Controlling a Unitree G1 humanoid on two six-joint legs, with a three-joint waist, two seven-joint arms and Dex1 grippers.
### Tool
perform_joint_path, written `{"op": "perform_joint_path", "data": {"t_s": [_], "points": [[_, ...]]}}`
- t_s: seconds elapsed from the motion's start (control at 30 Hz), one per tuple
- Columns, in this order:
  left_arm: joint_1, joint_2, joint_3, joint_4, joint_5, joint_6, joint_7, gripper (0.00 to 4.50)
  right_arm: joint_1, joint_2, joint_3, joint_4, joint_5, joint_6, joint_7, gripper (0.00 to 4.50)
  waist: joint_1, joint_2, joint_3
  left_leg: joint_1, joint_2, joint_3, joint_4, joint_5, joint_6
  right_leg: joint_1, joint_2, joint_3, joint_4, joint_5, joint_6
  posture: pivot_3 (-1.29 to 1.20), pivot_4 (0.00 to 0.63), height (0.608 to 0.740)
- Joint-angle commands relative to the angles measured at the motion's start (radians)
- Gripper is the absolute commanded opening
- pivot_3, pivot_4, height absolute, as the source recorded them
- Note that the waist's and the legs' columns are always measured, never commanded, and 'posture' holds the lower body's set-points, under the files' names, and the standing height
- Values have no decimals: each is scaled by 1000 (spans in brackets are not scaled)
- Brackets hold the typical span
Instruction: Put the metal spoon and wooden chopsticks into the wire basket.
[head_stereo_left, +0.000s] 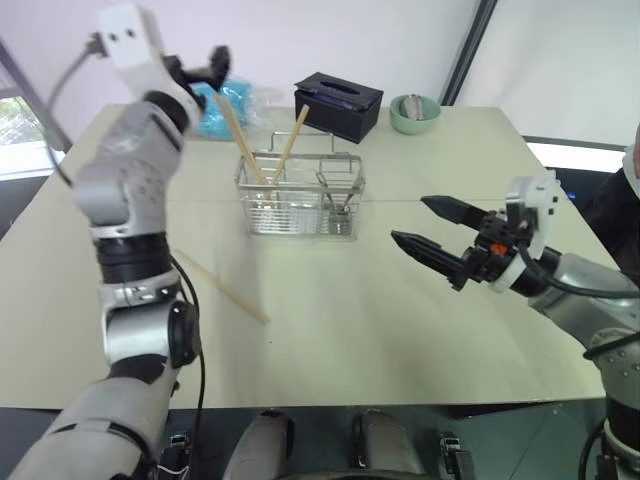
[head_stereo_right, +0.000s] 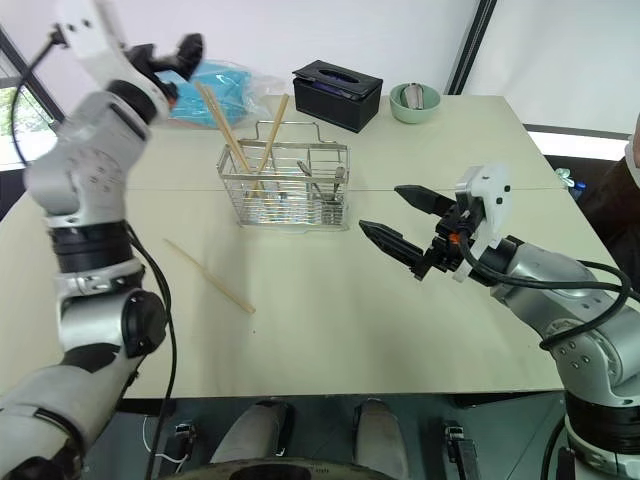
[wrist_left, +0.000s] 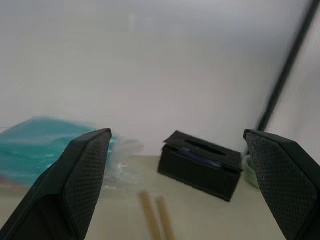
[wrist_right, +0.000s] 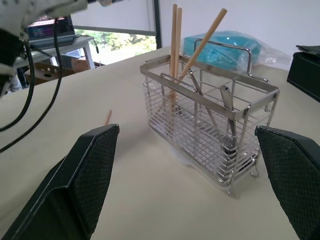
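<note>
Chrome wire basket (head_stereo_left: 300, 195) mid-table, three wooden chopsticks (head_stereo_left: 290, 143) standing in it, a fourth one loose.

Black fingers of the left gripper (head_stereo_left: 205, 68) are spread wide, raised high near the blue plastic bag (head_stereo_left: 225, 100) and holding nothing. One chopstick (head_stereo_left: 225, 292) lies flat on the table (head_stereo_left: 400, 330), nearer the robot than the basket. Metal cutlery (wrist_right: 227, 107) stands in the basket's right compartment (whether it is the spoon, I cannot tell). Farther right, the right gripper (head_stereo_left: 425, 225) hovers with its fingers parted, empty.
</note>
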Motion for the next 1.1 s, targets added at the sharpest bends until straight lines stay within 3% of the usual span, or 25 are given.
{"op": "perform_joint_path", "data": {"t_s": [0.03, 0.2, 0.37, 0.63, 1.03, 1.1], "points": [[-34, 1, 136, -56, -33, 219, 176, 4456, -26, 0, 7, 6, -12, -21, 28, 4500, 0, 0, 0, 0, 0, 0, 0, 0, 0, 0, 0, 0, 0, 0, 0, 0, 150, 655], [-105, -106, 464, -101, 77, 614, 508, 4456, -61, 9, 43, 37, -42, -31, 65, 4500, 2, -1, 0, 0, 0, 0, 0, 0, 0, 0, 0, 0, 1, 0, 0, 0, 150, 655], [-108, -221, 583, -196, 208, 810, 584, 4456, -70, 21, 70, 48, -61, -40, 90, 4500, 4, -2, 0, 0, -1, -1, 0, 0, -1, 0, 0, -1, 1, 0, 0, 0, 150, 655], [16, -337, 591, -208, 307, 818, 580, 4456, -64, 33, 83, 27, -60, -28, 88, 4500, 2, -2, 0, 0, 0, 0, 0, 2, -5, -1, 0, -1, 1, 0, 0, 0, 150, 655], [21, -309, 520, 53, 369, 748, 480, 4456, -3, 63, 61, -60, -35, -9, 0, 4500, 7, 0, -1, 0, -1, 0, -1, 1, -4, -1, -1, -1, 1, 0, 0, 0, 150, 655], [20, -304, 509, 92, 372, 723, 475, 3932, 16, 55, 52, -73, -28, -8, 0, 4500, 9, 1, -2, 0, -1, 0, 0, 1, -4, 0, -1, -1, 1, 0, 0, 0, 150, 655]]}}
